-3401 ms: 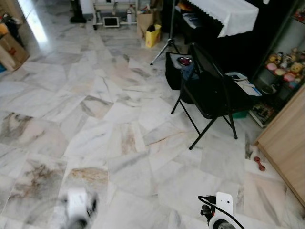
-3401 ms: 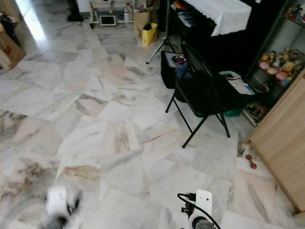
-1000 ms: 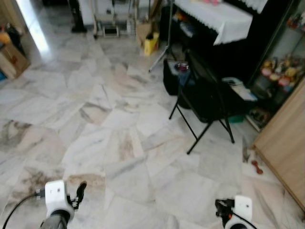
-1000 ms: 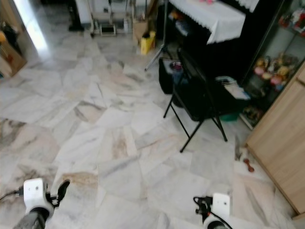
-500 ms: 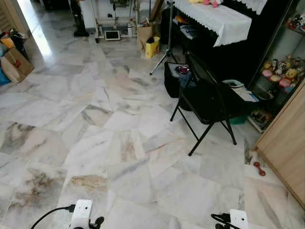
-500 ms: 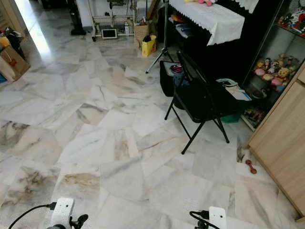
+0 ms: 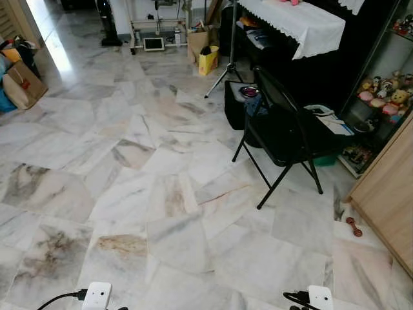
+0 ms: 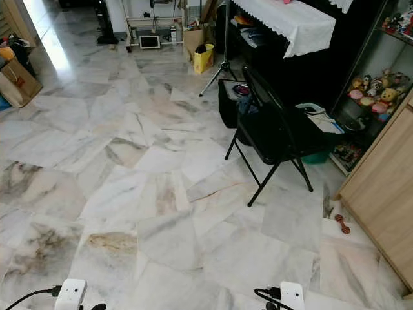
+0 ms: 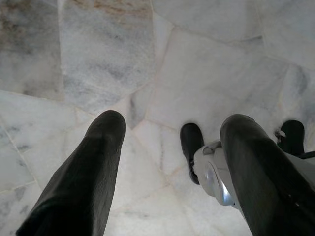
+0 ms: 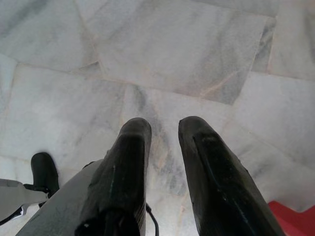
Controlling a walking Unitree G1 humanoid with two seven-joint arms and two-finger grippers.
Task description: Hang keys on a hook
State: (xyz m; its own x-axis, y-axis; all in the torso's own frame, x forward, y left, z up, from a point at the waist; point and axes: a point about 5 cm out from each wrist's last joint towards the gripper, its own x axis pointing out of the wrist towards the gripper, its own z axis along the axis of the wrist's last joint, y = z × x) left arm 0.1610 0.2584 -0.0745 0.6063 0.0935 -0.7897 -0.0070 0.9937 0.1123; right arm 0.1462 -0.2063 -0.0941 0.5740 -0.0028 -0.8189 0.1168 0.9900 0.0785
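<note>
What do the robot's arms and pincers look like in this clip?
Each pincer has two long, rounded, glossy black fingers: left pincer, right pincer. In the head views each wrist carries a white, rounded-corner box with a black cable: left box, right box. A silver-grey arm section shows in the left wrist view.

Both arms are cut off beyond their white wrist units [image 7: 97,298] at the bottom edge of the head views. Shelf figurines [image 7: 386,95] right of the chair are too small to identify.
</note>
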